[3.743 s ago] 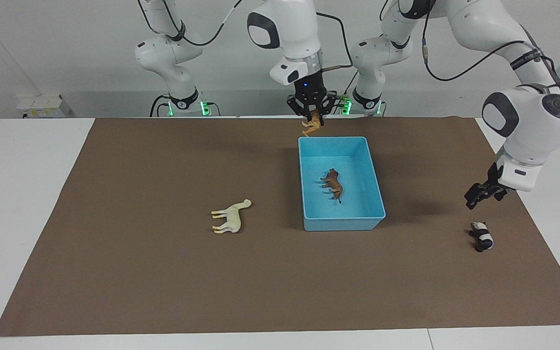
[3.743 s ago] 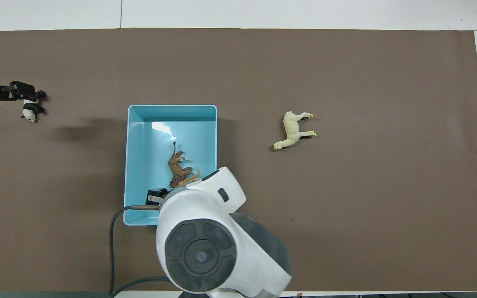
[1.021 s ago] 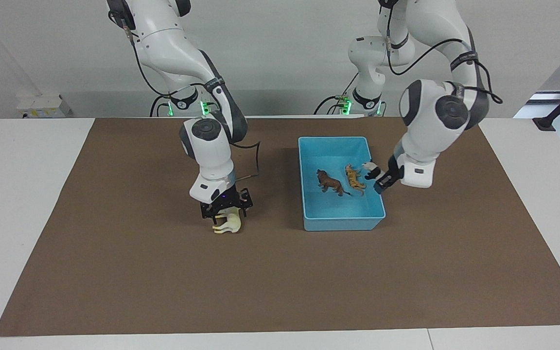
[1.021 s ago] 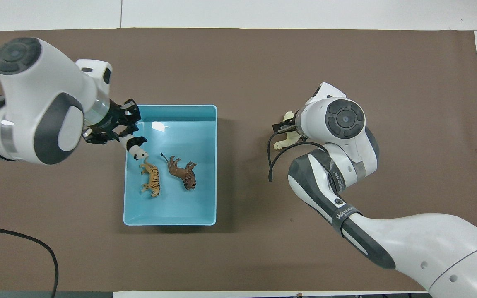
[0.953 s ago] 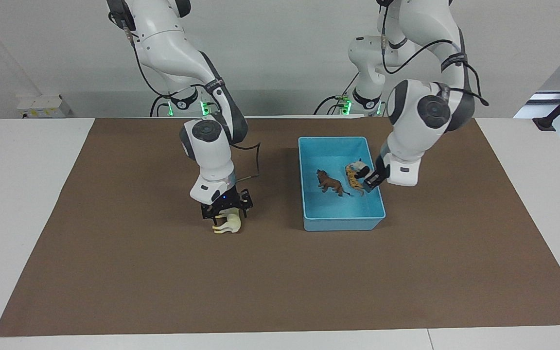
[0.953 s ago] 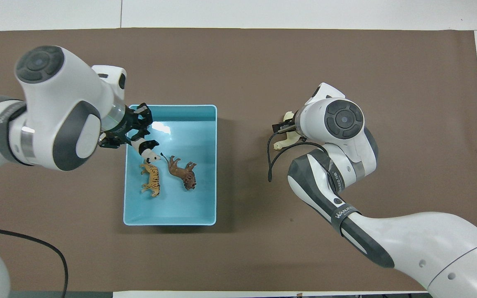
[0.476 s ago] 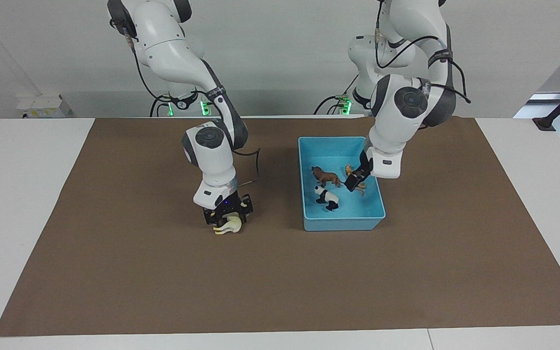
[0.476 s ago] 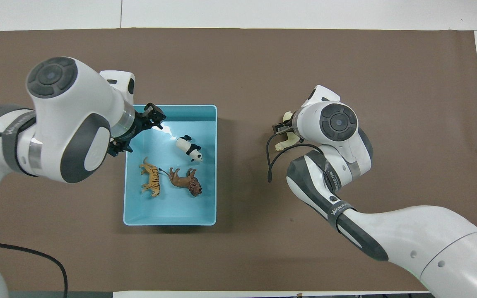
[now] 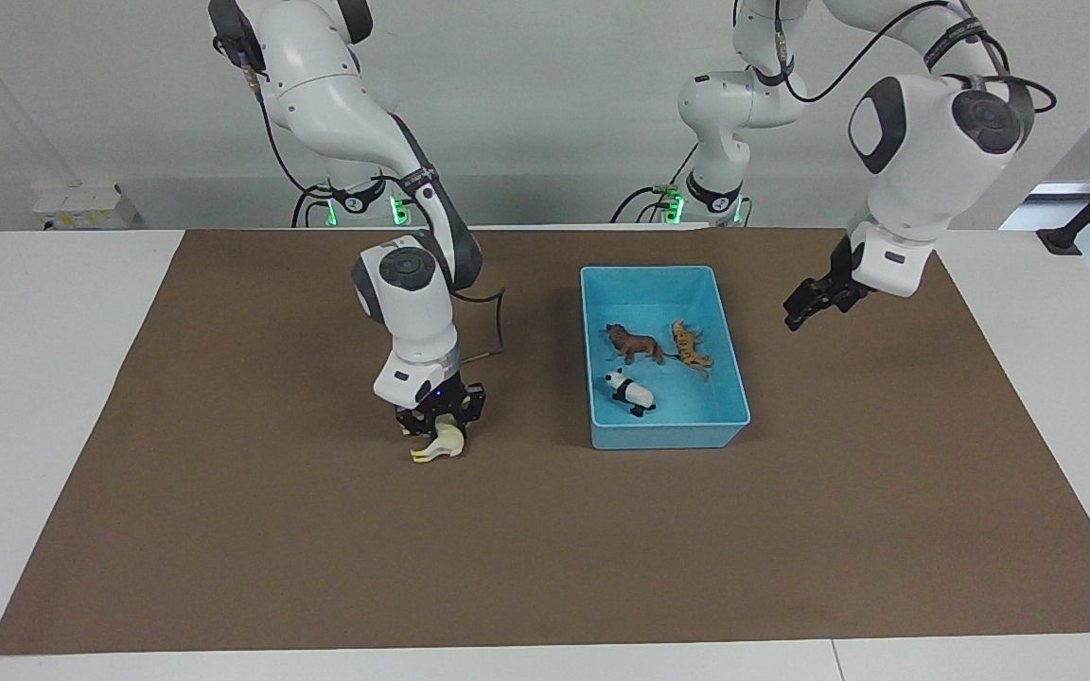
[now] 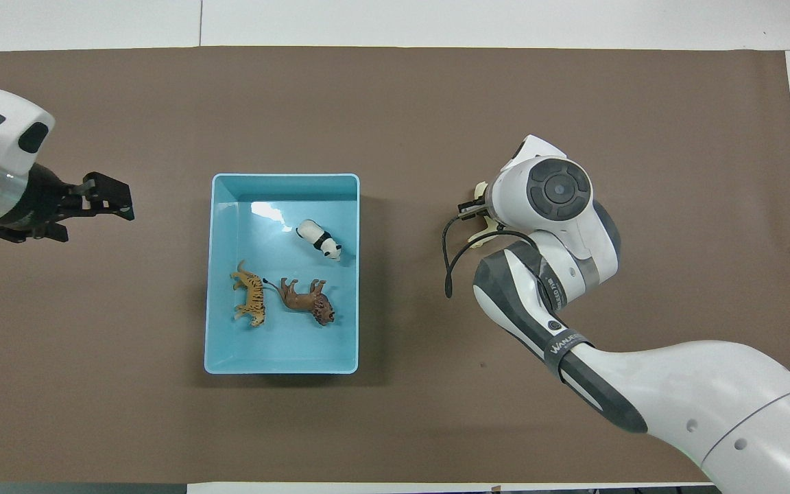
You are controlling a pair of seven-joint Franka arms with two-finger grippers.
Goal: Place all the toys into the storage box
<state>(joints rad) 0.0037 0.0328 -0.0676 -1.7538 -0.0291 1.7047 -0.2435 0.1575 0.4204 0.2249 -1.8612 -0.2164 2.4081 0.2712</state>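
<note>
Right pincer (image 9: 438, 423) is clamped on the cream horse (image 9: 441, 445), tilted, its feet just at the brown mat (image 9: 223, 530) on the desk; lift it clear, carry it over the blue storage box (image 9: 668, 437) holding lion (image 9: 631, 343), tiger (image 9: 690, 344) and panda (image 9: 628, 392), release low. Left pincer (image 9: 808, 305) waits empty, fully open, over the mat; from overhead the wrist hides the grip and most of the horse

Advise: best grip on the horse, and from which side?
Grip the horse across its torso, from straight above. It lies out on the mat, legs and head jutting past the body, so the trunk is the broadest, most central part. The right gripper is already down over that spot, seemingly shut on it. The left gripper waits beside the box.
</note>
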